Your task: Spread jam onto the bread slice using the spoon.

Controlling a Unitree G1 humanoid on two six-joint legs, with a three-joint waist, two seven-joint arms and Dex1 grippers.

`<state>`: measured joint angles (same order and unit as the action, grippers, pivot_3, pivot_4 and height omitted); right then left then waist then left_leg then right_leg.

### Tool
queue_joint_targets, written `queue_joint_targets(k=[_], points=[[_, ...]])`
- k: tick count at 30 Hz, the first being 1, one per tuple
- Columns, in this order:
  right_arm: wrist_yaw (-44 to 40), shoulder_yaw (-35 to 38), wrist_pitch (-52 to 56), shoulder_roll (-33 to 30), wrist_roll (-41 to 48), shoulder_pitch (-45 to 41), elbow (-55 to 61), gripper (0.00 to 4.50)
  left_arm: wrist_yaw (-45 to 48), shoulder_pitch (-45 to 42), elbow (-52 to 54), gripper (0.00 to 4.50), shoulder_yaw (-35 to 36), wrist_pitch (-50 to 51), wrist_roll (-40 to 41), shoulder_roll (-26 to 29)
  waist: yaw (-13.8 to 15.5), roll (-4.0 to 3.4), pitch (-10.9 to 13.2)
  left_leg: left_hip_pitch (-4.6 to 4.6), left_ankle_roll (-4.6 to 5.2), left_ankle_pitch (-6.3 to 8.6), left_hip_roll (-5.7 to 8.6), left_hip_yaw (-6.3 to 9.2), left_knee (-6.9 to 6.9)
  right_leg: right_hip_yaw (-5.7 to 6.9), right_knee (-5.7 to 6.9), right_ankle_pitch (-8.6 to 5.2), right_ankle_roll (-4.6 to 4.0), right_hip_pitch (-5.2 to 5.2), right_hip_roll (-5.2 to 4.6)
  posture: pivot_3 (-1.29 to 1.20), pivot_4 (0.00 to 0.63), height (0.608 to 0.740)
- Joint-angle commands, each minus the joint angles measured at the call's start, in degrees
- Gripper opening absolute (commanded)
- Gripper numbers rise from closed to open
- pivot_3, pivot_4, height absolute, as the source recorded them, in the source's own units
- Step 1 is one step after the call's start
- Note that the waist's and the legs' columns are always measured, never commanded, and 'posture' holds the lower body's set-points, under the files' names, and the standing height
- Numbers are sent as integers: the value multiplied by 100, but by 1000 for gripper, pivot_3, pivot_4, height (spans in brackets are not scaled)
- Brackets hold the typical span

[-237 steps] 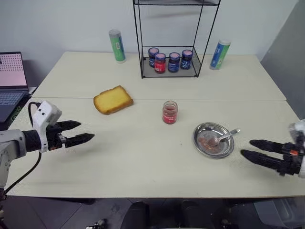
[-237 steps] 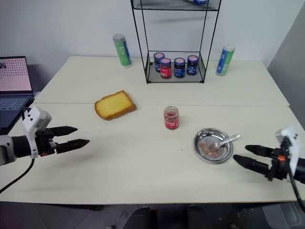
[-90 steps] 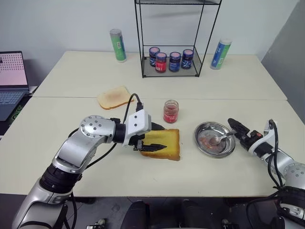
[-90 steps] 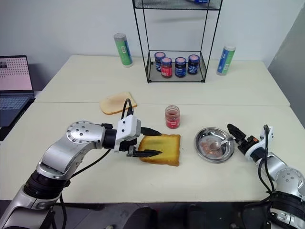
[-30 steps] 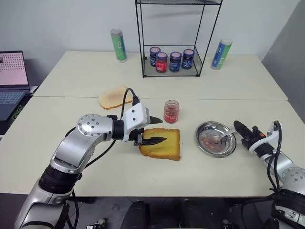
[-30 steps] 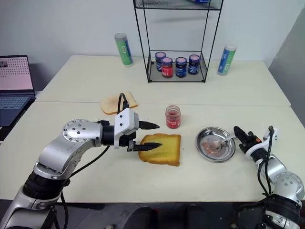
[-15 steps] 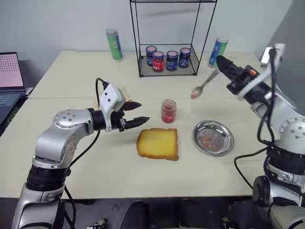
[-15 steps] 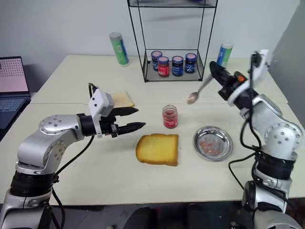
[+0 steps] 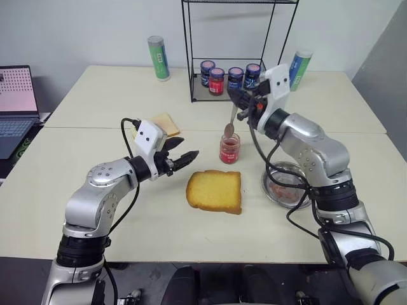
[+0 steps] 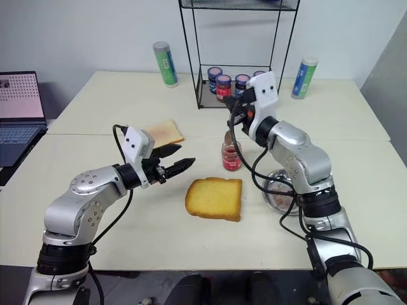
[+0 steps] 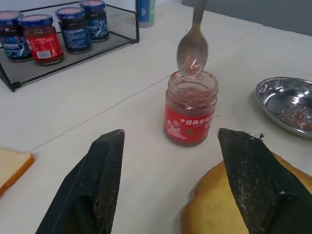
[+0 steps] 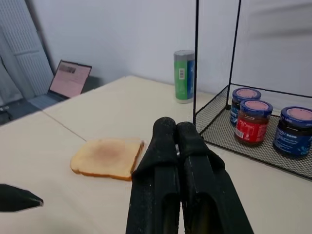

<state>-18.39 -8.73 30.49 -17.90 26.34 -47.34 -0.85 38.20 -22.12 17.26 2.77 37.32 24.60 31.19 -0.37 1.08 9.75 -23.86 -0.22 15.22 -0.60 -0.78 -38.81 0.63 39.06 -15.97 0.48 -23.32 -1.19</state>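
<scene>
Spoon [image 9: 230, 122] pinched in the right gripper [image 9: 239, 101] hangs over the jam [image 9: 229, 149] (bread slice [image 9: 215, 190] bare), so scooping and spreading remain.

The red label on the jam [image 11: 190, 107] jar carries white Chinese characters, "经典草莓" as best they can be read. Labels on the lidded jars [image 11: 41, 40] are too small to read.

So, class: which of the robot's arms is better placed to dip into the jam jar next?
The right. Its gripper is shut on the spoon, whose bowl hangs just above the open jar. The left gripper is open and holds nothing.
</scene>
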Motion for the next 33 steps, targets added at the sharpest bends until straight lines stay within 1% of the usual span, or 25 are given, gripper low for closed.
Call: queue_joint_targets(k=[1, 3, 9, 14, 17, 20, 25, 33], points=[[-151, -109, -621, 95, -589, 20, -183, 66, 10, 65, 431, 3183, -85, 8, 77, 8, 0, 0, 0, 1, 0, 0, 0, 0, 0, 0, 0, 0, 0, 0, 0, 0, 150, 740], [-178, -121, -778, 168, -767, 36, -291, 66, 26, 104, 480, 3183, -116, 1, 71, 38, -1, 0, 0, 2, 0, 0, 0, 0, 0, 0, 1, 0, 0, 0, 0, 0, 150, 740], [-330, -589, -1328, 239, -1625, 321, -554, 66, 116, 102, 583, 3183, -34, 75, 200, 133, -2, 0, 0, 3, -1, -1, 0, 0, 0, 0, 2, 0, 0, 0, 1, 0, 150, 740], [-386, -749, -1550, 301, -2093, 519, -810, 66, 134, 94, 572, 3183, 19, 65, 249, 197, -4, 0, 0, 3, -1, -1, 0, 0, 0, 0, 2, 0, 0, 0, 1, 0, 150, 740], [-377, -705, -1478, 362, -2227, 598, -870, 66, 127, 123, 592, 3183, 19, 55, 259, 206, -4, 0, 0, 4, -1, -1, 0, 0, -1, 0, 1, 0, 0, 1, 1, 0, 150, 740], [-246, -323, -912, 667, -1872, 667, -735, 66, 128, 168, 608, 3183, 45, 36, 270, 224, -4, 0, 0, 7, -1, -1, -1, 1, -1, 1, 3, 0, 0, 2, 2, 0, 150, 740], [145, 653, 183, 1302, -1038, 530, -509, 66, 136, 199, 584, 3183, 63, -4, 264, 244, -9, 0, 0, 9, -2, -1, -3, 2, 0, 1, 6, 1, -1, 4, 2, 0, 150, 740], [588, 1576, 1055, 1629, -330, 289, -336, 66, 73, 206, 604, 3183, 24, -41, 250, 174, -10, -1, 0, 8, -2, -1, -1, 2, 2, 1, 4, 1, -1, 4, 2, 0, 150, 740]])
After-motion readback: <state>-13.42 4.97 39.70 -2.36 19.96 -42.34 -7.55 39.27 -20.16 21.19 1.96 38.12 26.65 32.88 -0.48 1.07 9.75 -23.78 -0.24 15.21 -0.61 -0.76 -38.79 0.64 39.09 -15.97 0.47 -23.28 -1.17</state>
